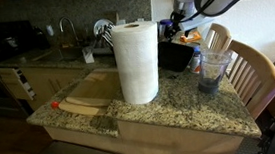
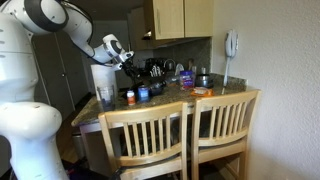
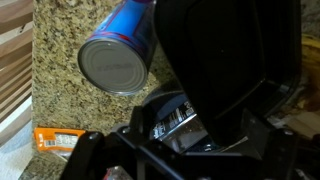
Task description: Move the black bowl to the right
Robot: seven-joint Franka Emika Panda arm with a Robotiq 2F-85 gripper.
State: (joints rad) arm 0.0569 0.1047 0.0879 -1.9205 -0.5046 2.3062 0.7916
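**Grasp step at the bowl; shift to the right not yet made**

Exterior view, roll in front: the black bowl (image 1: pixel 176 56) is seen on the worktop (image 1: pixel 180 108), behind the paper towel roll (image 1: pixel 136 62) and just beside the glass tumbler (image 1: pixel 213 70). The gripper (image 1: pixel 179 28) is held low over the bowl's rim. The step is judged to be the grasp. Something dark is seen low in the tumbler, but it cannot be identified. The bowl's inside is hidden.

Exterior view, chairs in front: the gripper (image 2: pixel 131 62) is placed at the bowl (image 2: pixel 150 74), at the back of the worktop. A blue can (image 2: pixel 143 93) is stood nearer the front edge, with the tumbler (image 2: pixel 105 95) close by. No contents can be made out at this size.

Wrist view: the upper right of the frame is filled by the bowl's black wall (image 3: pixel 235 60). The blue can (image 3: pixel 118 60) is beside it, and an orange packet (image 3: pixel 55 140) lies on the granite. Only a grey round end and part of the blue side of the can are shown, so its contents are not known.

The jaws are spread, not pinched on the rim. For the next move a firm hold is called for, then a sideways carry kept clear of the tumbler and can.
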